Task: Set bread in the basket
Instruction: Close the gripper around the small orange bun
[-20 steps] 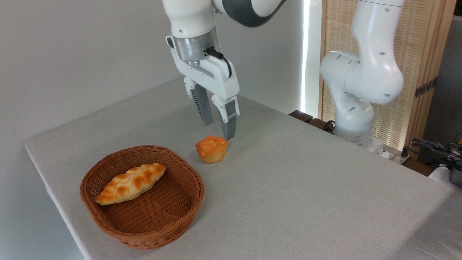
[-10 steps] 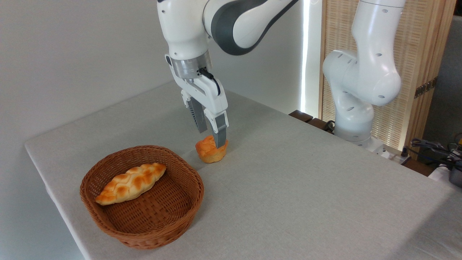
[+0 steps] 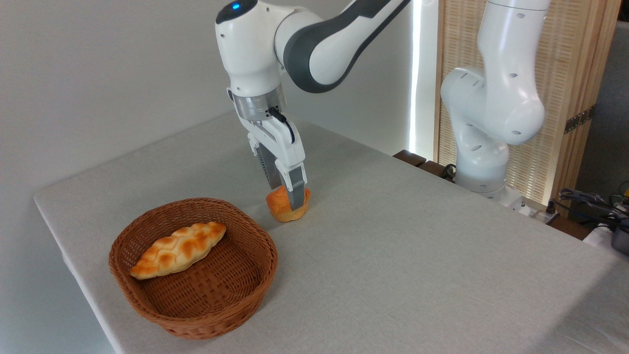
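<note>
My hand [image 3: 286,196] is down over the bread [image 3: 287,205], which sits on the worktop [image 3: 393,246] just beside the basket [image 3: 192,268], up and to the right of its rim, not touching it. Near finger [image 3: 296,189] lies across the front of the bun and covers the middle of its top; far finger is mostly visible to the left of the near one, only its tip behind the bun. Fingers straddle the bread, one on each side; I cannot tell whether they are pressing it or a gap remains. Bread base appears to rest on the cloth. Braided loaf [image 3: 178,250] lies inside the basket, toward its left. Arm's upper links are cut off by the top edge
</note>
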You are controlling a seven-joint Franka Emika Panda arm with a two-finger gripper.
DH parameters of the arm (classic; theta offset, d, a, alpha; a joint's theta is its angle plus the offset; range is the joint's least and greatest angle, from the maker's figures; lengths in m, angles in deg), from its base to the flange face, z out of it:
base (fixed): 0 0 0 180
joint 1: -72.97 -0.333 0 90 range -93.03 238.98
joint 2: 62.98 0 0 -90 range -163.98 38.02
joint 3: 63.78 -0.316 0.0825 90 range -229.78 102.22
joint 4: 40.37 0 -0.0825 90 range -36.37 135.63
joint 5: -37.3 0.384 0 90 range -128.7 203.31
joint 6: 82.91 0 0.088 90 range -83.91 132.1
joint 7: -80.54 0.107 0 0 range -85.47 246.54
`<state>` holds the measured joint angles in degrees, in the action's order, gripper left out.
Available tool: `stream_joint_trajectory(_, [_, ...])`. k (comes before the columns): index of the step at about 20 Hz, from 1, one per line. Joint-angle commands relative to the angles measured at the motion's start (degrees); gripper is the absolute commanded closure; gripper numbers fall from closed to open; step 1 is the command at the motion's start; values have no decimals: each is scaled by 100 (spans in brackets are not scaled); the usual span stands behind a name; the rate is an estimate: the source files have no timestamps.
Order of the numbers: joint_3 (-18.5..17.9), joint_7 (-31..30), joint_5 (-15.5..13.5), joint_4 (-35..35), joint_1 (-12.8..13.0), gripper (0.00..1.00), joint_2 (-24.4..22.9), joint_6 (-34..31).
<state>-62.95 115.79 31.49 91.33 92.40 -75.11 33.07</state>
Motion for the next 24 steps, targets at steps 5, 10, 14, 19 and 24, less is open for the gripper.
stream_joint_trajectory(5, [-39, -27, -42, 136, 70, 50, -9, 198])
stream_joint_trajectory(10, [-30, -1, -25, 154, 70, 78, 0, 206])
stream_joint_trajectory(14, [-39, -1, -25, 145, 70, 82, 27, 198])
stream_joint_trajectory(19, [-56, 26, 2, 14, 70, 82, 18, 5])
stream_joint_trajectory(24, [-257, 552, 63, -1022, -18, 82, 79, -1374])
